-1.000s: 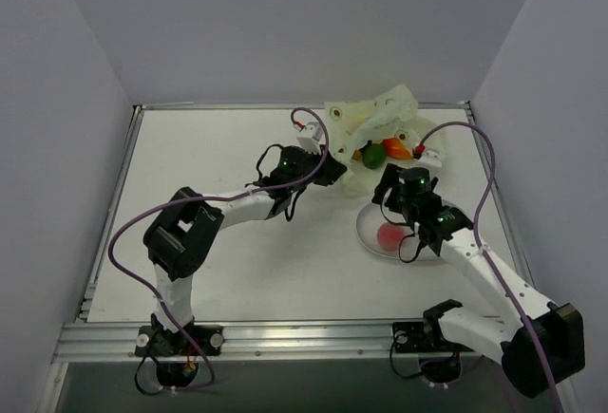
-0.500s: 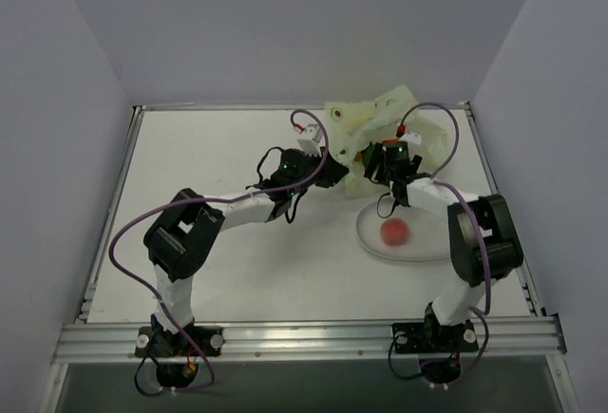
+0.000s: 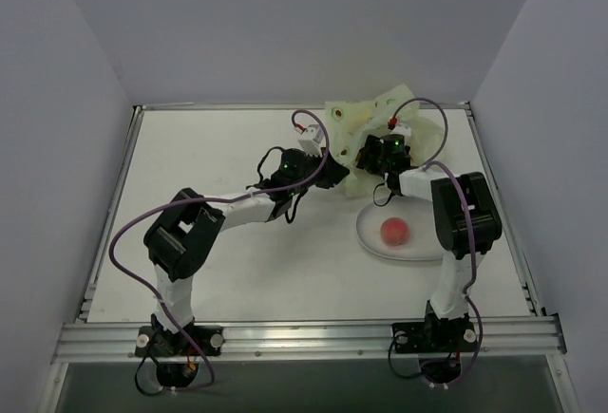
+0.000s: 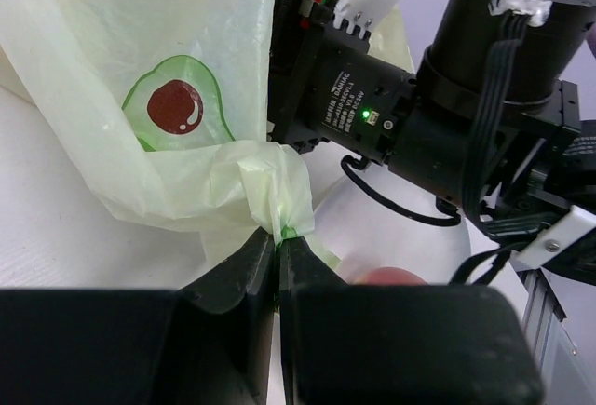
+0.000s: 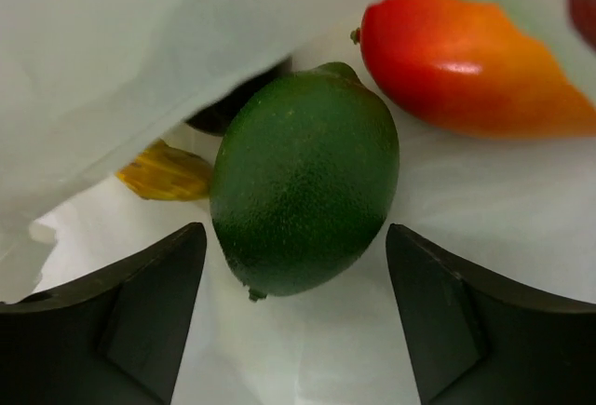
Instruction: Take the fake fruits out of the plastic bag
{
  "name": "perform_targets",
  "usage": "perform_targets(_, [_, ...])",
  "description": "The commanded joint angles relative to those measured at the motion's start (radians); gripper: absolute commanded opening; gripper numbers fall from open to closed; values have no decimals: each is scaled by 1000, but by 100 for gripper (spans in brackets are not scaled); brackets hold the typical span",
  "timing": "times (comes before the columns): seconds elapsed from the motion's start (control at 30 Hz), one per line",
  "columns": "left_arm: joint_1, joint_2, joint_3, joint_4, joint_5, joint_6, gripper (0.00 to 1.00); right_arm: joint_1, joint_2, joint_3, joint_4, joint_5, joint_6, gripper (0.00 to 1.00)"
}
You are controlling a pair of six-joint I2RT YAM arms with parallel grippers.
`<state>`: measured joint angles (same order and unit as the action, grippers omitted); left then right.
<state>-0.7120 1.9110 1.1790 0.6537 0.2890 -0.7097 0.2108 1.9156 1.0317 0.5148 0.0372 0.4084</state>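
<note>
Red fruit (image 3: 394, 232) lay on the plate (image 3: 427, 253), green oval (image 5: 307, 191) and orange-red oval (image 5: 466, 65) not yet out of the plastic bag (image 4: 140, 33), left gripper (image 4: 277, 247) clamped on its edge, right gripper (image 5: 293, 265) spread around the green oval.

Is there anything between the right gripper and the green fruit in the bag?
Nothing: the right wrist view shows the green fruit straight ahead of the open right gripper, its near end between the fingers, over bare plastic bag.

Plastic bag (image 5: 121, 42) overhangs green fruit (image 5: 303, 182); both flanks free.
</note>
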Motion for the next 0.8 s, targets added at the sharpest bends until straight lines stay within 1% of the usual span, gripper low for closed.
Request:
perform_targets(0.0, [-1,-37,39,21,13,9,2,-4,28,56,76,-1,-45,71])
perform_targets(0.03, [-3,-35,39,21,15,9,2,-2,29,56,86,4,-57,67])
perform_targets(0.1, [-4,-29,42,20,21,12,2,-4,20,44,99,23,-69,64])
perform_targets(0.13, [-6,-27,45,20,24,12,2,-4,11,27,122,18,-77,58])
perform_targets(0.17, [-6,-24,47,18,22,13,2,-2,8,21,128,18,-82,55])
perform_targets(0.2, [-6,-21,47,18,21,13,2,1,-1,15,131,23,-83,50])
perform_targets(0.23, [-6,-21,47,15,18,13,2,4,-25,1,126,27,-88,37])
perform_targets(0.27, [-4,-20,48,12,16,13,2,9,-42,-13,120,35,-89,35])
perform_targets(0.33, [-6,-23,56,0,7,21,2,24,-120,-51,119,47,-85,35])
perform_targets(0.4, [-4,-26,79,-22,3,32,2,36,-185,-125,113,40,-71,35])
perform_targets(0.43, [-4,-27,83,-22,-1,32,2,47,-252,-155,108,41,-66,35])
perform_targets(0.47, [-4,-29,90,-23,-2,33,2,67,-283,-214,99,43,-53,35])
perform_targets(0.57, [-4,-32,110,-32,-5,38,2,108,-430,-298,31,92,-25,35])
perform_targets(0.6, [-3,-32,113,-35,-7,39,2,116,-475,-358,1,99,-19,35])
perform_targets(0.63, [-1,-33,117,-35,-5,39,2,122,-571,-384,-22,108,-11,35])
perform_targets(0.67, [0,-32,119,-35,-4,36,2,131,-620,-409,-51,143,6,35])
perform_targets(0.7, [2,-32,120,-35,-4,35,2,131,-673,-453,-117,164,23,35])
perform_targets(0.73, [3,-30,120,-34,-4,33,2,131,-769,-470,-152,182,44,35])
perform_targets(0.77, [5,-30,117,-26,-4,24,2,131,-811,-485,-191,220,64,35])
